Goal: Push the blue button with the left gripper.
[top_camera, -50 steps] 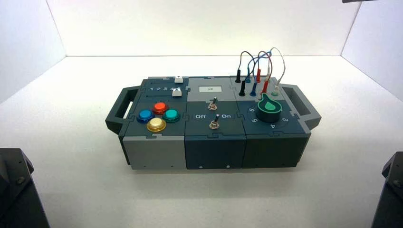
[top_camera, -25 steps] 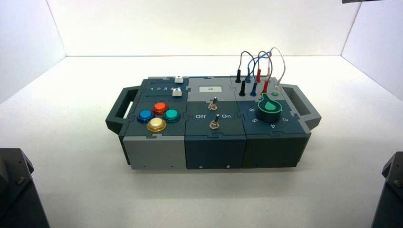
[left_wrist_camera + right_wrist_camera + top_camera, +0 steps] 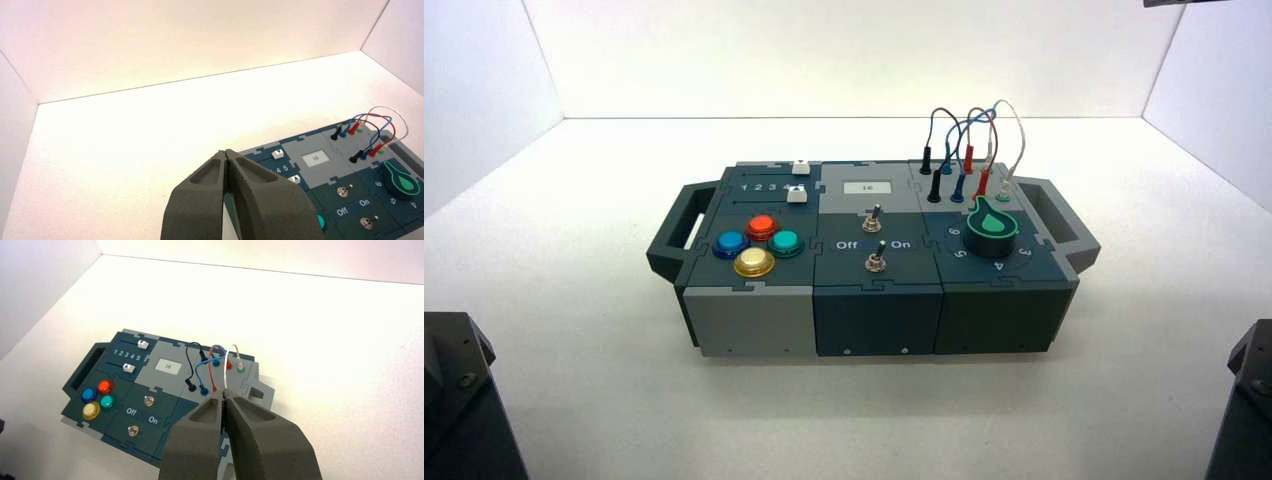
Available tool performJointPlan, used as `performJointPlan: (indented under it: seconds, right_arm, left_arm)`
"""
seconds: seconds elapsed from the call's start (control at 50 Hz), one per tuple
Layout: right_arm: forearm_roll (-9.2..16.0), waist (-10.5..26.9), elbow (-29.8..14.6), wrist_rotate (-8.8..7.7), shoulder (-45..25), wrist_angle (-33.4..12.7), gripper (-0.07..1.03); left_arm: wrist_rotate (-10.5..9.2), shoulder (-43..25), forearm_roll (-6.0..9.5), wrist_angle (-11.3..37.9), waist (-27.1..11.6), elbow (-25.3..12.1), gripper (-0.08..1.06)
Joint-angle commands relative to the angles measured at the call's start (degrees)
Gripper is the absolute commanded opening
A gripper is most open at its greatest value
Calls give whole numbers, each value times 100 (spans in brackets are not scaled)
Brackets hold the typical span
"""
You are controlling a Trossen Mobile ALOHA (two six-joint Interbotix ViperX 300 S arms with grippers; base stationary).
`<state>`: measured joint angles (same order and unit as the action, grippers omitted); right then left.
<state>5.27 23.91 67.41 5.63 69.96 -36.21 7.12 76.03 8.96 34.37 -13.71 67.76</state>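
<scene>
The blue button [image 3: 730,243] is a small round dome at the left of the button cluster on the left end of the box [image 3: 754,320]. It also shows in the right wrist view [image 3: 89,394], next to the red, teal and yellow buttons. My left gripper [image 3: 226,152] is shut and empty, held well back from the box and above the table. Its fingers [image 3: 260,200] hide the blue button in the left wrist view. My left arm [image 3: 454,400] is parked at the near left corner. My right gripper [image 3: 223,392] is shut and empty, with its arm [image 3: 1249,395] parked at the near right.
The red button [image 3: 761,227], teal button [image 3: 784,241] and yellow button [image 3: 753,262] sit close around the blue one. Two sliders [image 3: 798,182], a display [image 3: 866,187], two toggle switches [image 3: 875,262], a green knob [image 3: 992,228] and looped wires [image 3: 969,140] fill the box's top. White walls enclose the table.
</scene>
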Motion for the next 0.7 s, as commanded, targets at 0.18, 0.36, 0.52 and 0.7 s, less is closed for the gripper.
performJointPlan:
  seconds: [0.18,0.36,0.52,0.7]
  right_arm:
    - [18,9,-193,26,-79,62,-2]
    - [18,9,-193,26,-79,53,-2]
    - [18,9,-193,26,-79,44,-2]
    - [18,9,-185,18,-79,35,-2]
  left_arm:
    - [18,-105,9,-53,9,-97,-3]
    - [9,-105,26,-44,9,-97,-3]
    - [9,-97,35,-44,9,-88,-3]
    - [9,-105,53,-35,9,-97,-3]
